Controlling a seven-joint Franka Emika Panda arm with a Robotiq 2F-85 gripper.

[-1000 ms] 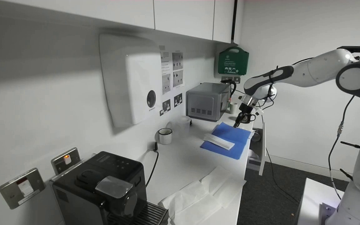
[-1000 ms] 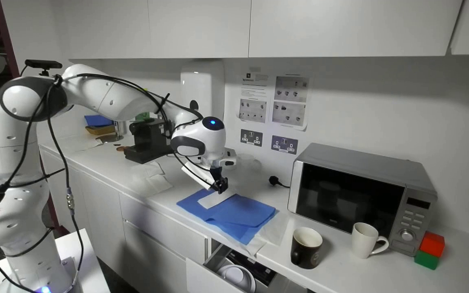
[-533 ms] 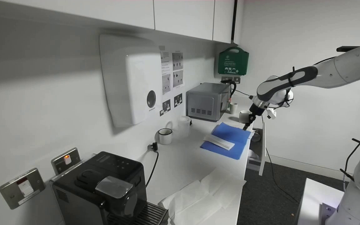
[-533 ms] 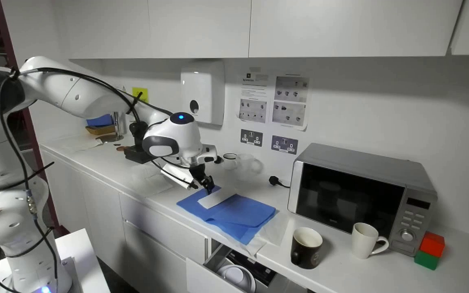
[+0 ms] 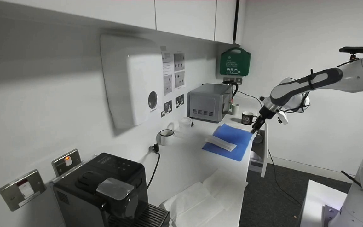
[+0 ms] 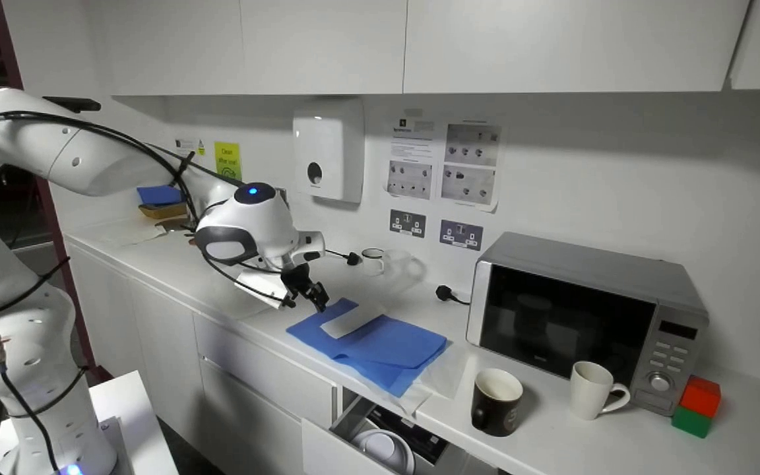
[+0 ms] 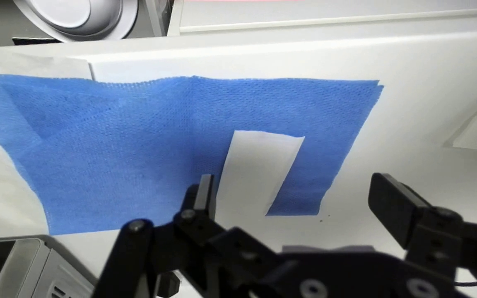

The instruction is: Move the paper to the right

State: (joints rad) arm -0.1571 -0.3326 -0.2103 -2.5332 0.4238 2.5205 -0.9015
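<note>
A blue paper sheet lies on the counter in both exterior views (image 5: 239,137) (image 6: 390,343) and fills much of the wrist view (image 7: 118,174). A folded white paper strip (image 5: 221,142) lies across it, also seen in an exterior view (image 6: 352,320) and the wrist view (image 7: 261,169). My gripper (image 7: 292,178) is open and empty. In the wrist view its fingers stand wide apart, one over the strip's edge, the other over bare counter. In both exterior views the gripper (image 5: 253,130) (image 6: 320,306) hangs above the counter, apart from the papers.
Loose white sheets (image 5: 206,198) lie near the black coffee machine (image 5: 106,189). Another white sheet (image 6: 446,373) is partly under the blue one. An open drawer (image 6: 347,442) juts out below. A microwave (image 6: 584,310), dark mug (image 6: 497,402) and white mug (image 6: 592,389) stand beyond.
My gripper and arm have moved back toward the robot's base, rightward in an exterior view and leftward in the opposite one, uncovering the dark mug. The blue sheet and white strip have not moved.
</note>
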